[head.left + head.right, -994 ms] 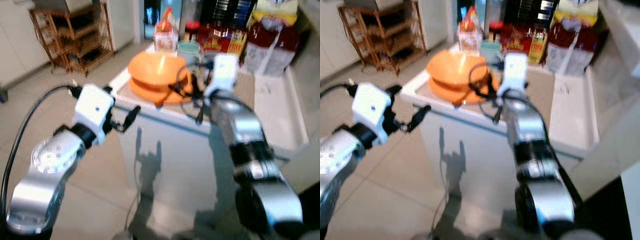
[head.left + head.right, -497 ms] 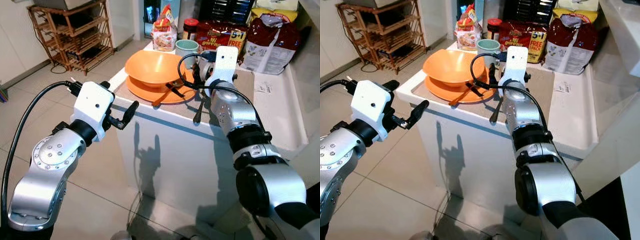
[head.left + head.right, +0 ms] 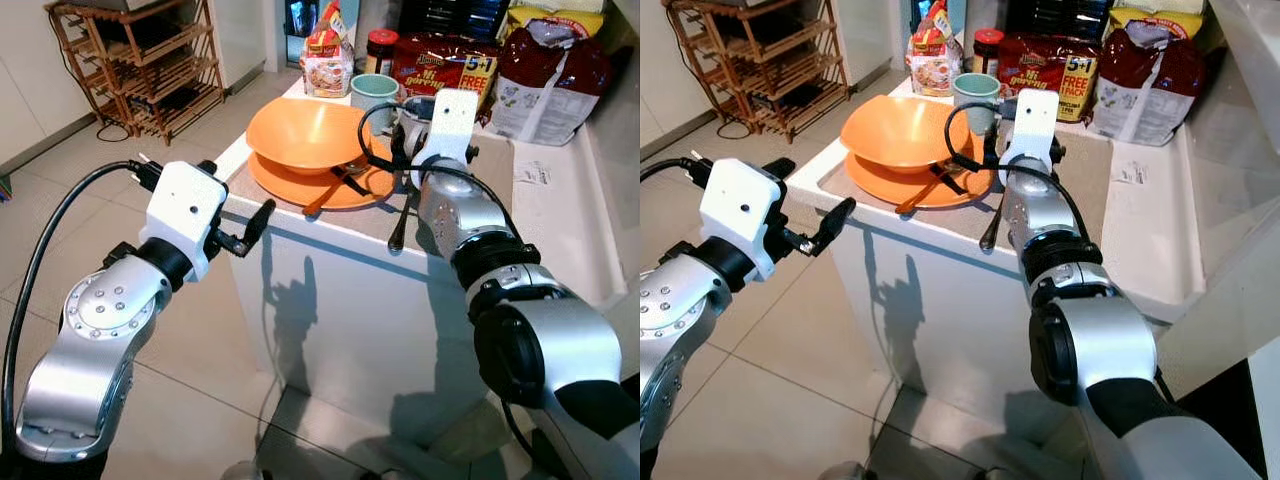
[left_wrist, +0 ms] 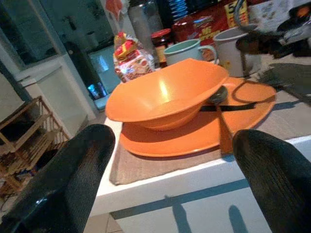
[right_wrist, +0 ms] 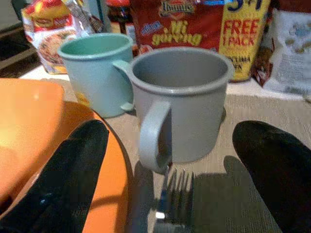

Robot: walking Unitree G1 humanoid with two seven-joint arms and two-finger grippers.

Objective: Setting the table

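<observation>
**Grippers spread at the table corner**

A glossy orange bowl (image 3: 308, 133) sat on a flat orange plate (image 3: 330, 185), both smooth plastic, in the upper middle of the left eye frame. The plate rested on a coarse woven beige mat (image 4: 127, 164) covering the white table (image 3: 340, 290). An orange-handled spoon (image 4: 221, 124) lay on the plate beside the bowl. Behind stood two round mugs with handles, a mint mug (image 5: 97, 70) and a grey mug (image 5: 182, 104), just beside each other. A metal fork (image 5: 172, 201) lay on the mat before the grey mug, its tines toward it.

The right gripper (image 5: 170, 160) hovered over the mat, its black fingers spread wide on either side of the grey mug and the fork, touching neither. The left gripper (image 4: 170, 170) hung at centre left of the frame, off the table's near corner, fingers wide apart, facing the bowl and holding nothing.

Snack packets (image 3: 445, 70) crowded the frame's top edge; a wooden rack (image 3: 130, 60) stood upper left.
</observation>
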